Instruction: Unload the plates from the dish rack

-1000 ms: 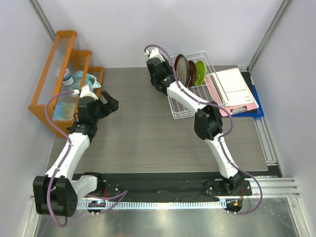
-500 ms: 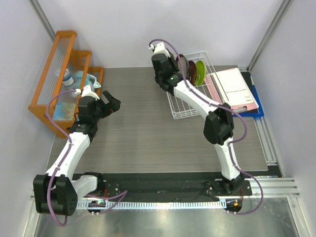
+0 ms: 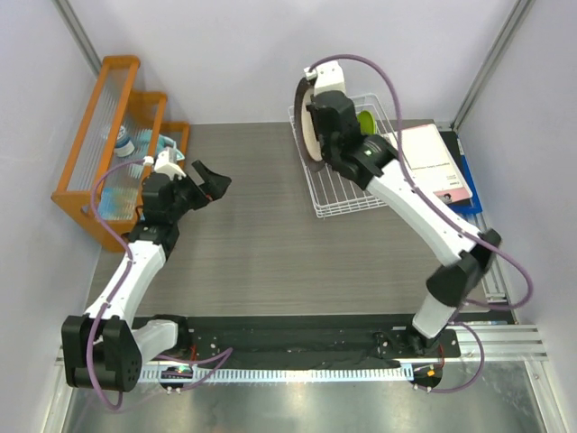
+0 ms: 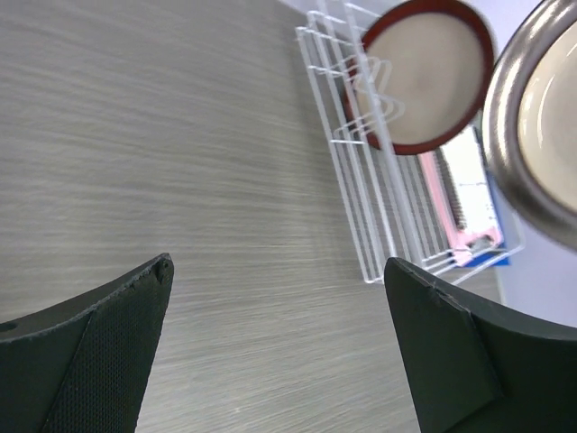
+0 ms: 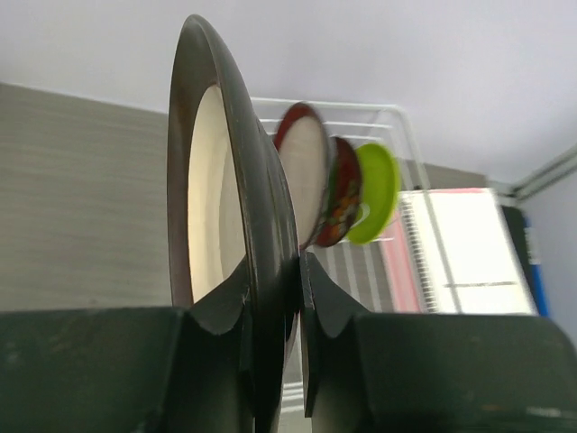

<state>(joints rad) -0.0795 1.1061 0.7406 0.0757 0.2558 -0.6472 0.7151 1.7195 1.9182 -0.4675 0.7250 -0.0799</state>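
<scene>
Lifted off the dish rack (image 3: 335,204), grey-rimmed plate (image 5: 236,216) is pinched on edge by right gripper (image 5: 271,290), three plates (image 5: 344,191) racked behind; left gripper (image 4: 275,264) spread wide.

Left gripper (image 3: 201,186) wide open, arm low, right gripper (image 5: 270,271) clamped, arm raised, outstretched.

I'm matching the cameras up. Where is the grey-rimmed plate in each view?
Top external: grey-rimmed plate top centre, at the dish rack's left end.
Left wrist: right edge, cropped.
Right wrist: centre-left, edge-on, pinched in the right gripper.
Shared landmark: the white dish rack.
</scene>
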